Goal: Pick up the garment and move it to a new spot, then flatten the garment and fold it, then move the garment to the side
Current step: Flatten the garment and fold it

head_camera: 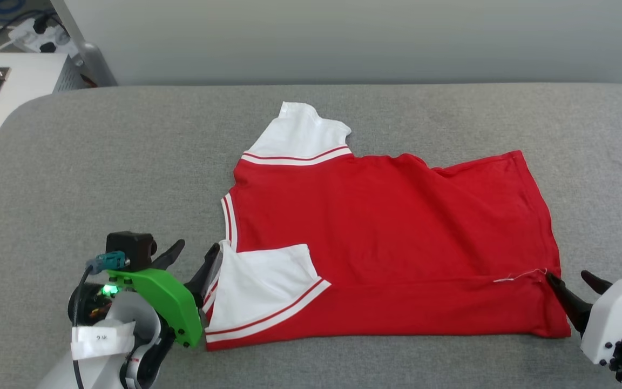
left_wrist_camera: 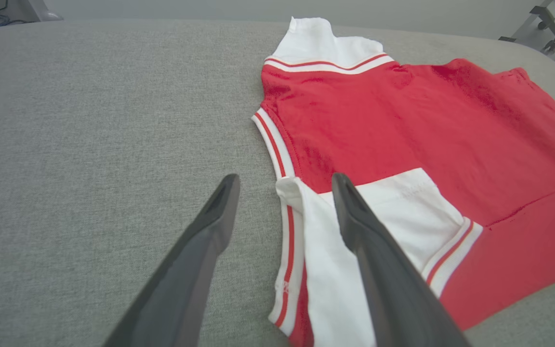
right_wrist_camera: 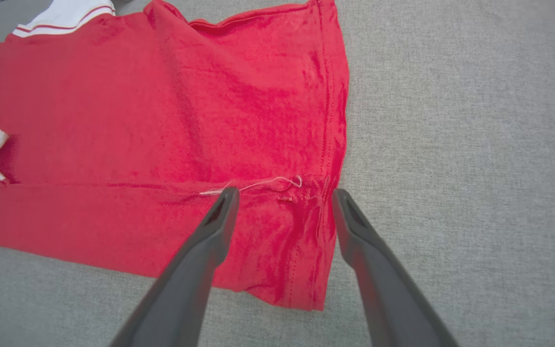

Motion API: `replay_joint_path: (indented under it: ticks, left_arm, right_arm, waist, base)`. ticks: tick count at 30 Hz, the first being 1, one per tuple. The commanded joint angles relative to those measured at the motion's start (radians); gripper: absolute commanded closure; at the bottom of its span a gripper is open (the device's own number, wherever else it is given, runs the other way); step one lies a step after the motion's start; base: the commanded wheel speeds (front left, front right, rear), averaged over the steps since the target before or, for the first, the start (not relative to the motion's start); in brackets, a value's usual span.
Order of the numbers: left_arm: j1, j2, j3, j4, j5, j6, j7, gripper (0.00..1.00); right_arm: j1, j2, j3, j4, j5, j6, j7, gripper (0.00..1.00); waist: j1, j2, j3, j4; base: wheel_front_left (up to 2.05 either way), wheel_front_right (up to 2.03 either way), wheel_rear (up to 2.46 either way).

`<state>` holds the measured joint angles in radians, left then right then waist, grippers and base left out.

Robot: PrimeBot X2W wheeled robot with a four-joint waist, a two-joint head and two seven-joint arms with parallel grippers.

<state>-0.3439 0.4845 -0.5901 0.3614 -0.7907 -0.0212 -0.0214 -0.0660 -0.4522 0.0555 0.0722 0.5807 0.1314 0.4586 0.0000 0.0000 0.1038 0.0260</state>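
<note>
Folding is in hand: the garment (head_camera: 386, 216) lies with its near edge turned over. Your left gripper (head_camera: 197, 246) and right gripper (head_camera: 567, 275) stand open and empty. Next, you likely grasp the near edge.

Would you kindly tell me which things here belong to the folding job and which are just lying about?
Job in hand: shirt; left gripper, open at its sleeve end; right gripper, open at its hem end; table under it.
Lying about: white case; power strip.
</note>
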Motion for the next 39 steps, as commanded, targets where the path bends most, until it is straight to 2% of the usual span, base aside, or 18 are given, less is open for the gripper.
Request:
replay_joint_path:
  ticks: [1,8,11,17,22,28,39]
  left_arm:
    - [0.032,0.002,0.013,-0.029,-0.018,0.026,0.0,0.0]
    - [0.161,0.007,0.038,-0.2,-0.081,0.146,0.066,0.0]
    - [0.214,0.028,0.023,-0.266,-0.087,0.2,0.127,0.0]
    - [0.264,0.059,-0.013,-0.361,-0.075,0.272,0.217,0.0]
    - [0.262,0.069,-0.029,-0.373,-0.058,0.306,0.253,0.0]
    - [0.245,0.064,-0.035,-0.322,-0.042,0.337,0.268,0.0]
    - [0.209,0.029,-0.04,-0.219,-0.037,0.351,0.264,0.0]
  right_arm:
    - [0.027,0.011,-0.013,-0.022,-0.017,-0.001,0.013,0.0]
    - [0.128,0.072,-0.09,-0.126,-0.077,-0.001,0.103,0.0]
    - [0.163,0.109,-0.131,-0.168,-0.113,-0.001,0.156,0.0]
    - [0.197,0.172,-0.182,-0.239,-0.159,-0.001,0.224,0.0]
    - [0.198,0.199,-0.191,-0.272,-0.177,-0.001,0.242,0.0]
    - [0.186,0.211,-0.198,-0.284,-0.188,-0.001,0.248,0.0]
    - [0.164,0.21,-0.198,-0.274,-0.187,-0.001,0.238,0.0]
  waist:
    - [0.0,0.0,-0.052,0.002]
    - [0.0,0.0,-0.078,0.003]
    - [0.0,0.0,-0.075,0.002]
    - [0.0,0.0,-0.051,-0.005]
    - [0.0,0.0,-0.016,-0.018]
    - [0.0,0.0,0.03,-0.038]
    - [0.0,0.0,0.083,-0.052]
  base:
    - [0.0,0.0,0.0]
    - [0.0,0.0,0.0]
    - [0.0,0.0,0.0]
    - [0.0,0.0,0.0]
    - [0.0,0.0,0.0]
    - [0.0,0.0,0.0]
    - [0.0,0.0,0.0]
